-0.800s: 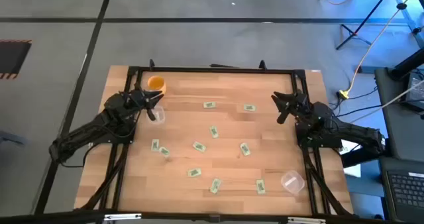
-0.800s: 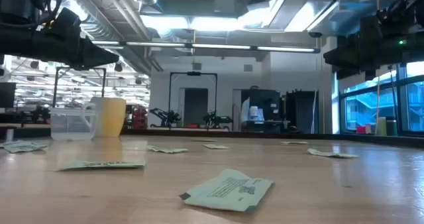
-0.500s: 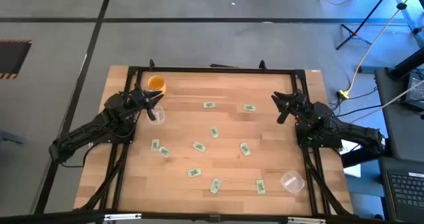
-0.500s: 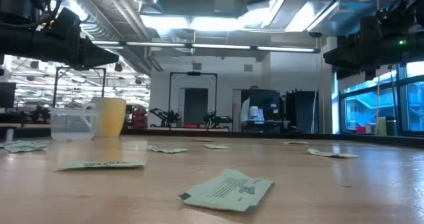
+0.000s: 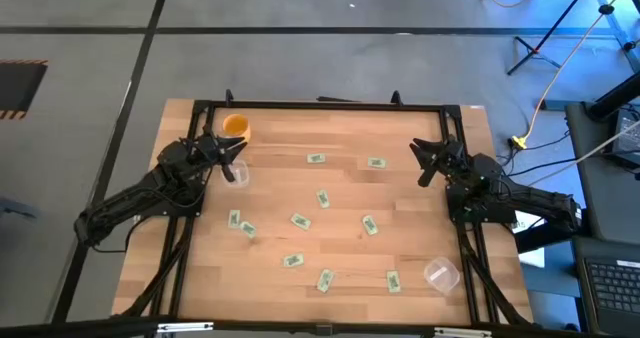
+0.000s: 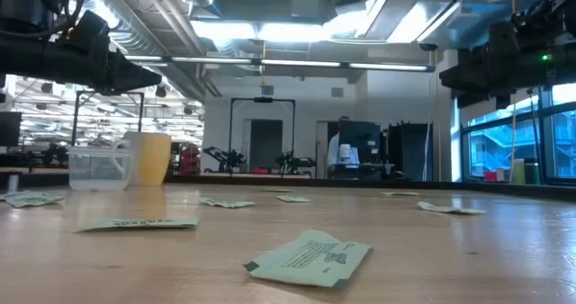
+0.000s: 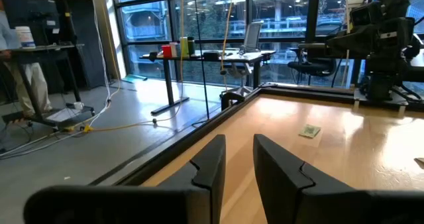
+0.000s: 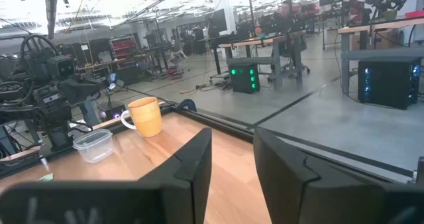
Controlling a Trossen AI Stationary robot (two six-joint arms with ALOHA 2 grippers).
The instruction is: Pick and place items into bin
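The green packets [image 5: 300, 220] lie scattered across the table [image 5: 400, 268], none in the clear bin [image 5: 238, 174] beside the left gripper [image 5: 228, 157]; both it and the right gripper [image 5: 421, 163] hover empty, fingers parted; best descend squarely over one nearby packet, pinching its edges.
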